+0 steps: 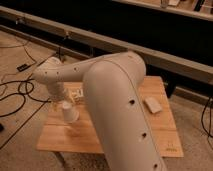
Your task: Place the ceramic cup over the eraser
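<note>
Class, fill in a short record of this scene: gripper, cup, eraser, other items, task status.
gripper: gripper over the picture-left part of the wooden table, open above the cup
cup: ceramic cup, white, standing on the table below the gripper
eraser: not visible; the arm hides the table's middle
other items: pale flat block lying on the table, picture-right
task status: cup not yet picked up

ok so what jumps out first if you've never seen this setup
The big white robot arm fills the middle of the view, sweeping from the lower right up over the wooden table. At its far end, over the table's left part, the open gripper is above a white cup standing on the table. A pale flat block lies on the table's right side.
</note>
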You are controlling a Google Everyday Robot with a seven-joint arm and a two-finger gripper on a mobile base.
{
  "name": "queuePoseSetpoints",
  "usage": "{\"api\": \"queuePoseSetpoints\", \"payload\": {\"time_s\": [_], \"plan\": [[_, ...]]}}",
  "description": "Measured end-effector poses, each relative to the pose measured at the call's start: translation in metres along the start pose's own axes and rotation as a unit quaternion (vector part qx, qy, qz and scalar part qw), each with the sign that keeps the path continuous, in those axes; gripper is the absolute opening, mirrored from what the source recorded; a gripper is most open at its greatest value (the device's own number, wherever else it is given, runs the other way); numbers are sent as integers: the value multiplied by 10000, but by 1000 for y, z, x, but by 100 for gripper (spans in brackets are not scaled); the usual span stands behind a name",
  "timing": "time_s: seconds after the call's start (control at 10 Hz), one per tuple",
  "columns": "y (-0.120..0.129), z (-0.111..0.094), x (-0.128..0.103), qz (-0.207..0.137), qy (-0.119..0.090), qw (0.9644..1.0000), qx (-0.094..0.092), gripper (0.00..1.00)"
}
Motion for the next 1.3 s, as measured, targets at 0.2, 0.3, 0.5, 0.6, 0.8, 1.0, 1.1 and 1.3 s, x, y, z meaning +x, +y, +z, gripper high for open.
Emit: {"api": "queuePoseSetpoints", "payload": {"time_s": [0.2,0.3,0.5,0.6,0.8,1.0,1.1,1.3], "plan": [[-7,5,-7,73,71,9999,15,65],[-11,7,-9,115,97,9999,24,64],[-18,9,-10,229,192,9995,44,45],[-20,8,-10,259,218,9994,52,39],[-24,6,-3,373,420,9984,26,17],[-28,-1,3,451,598,9972,-4,0],[-30,-4,3,487,613,9969,-17,0],[-41,-18,-1,629,577,9963,-110,0]]}}
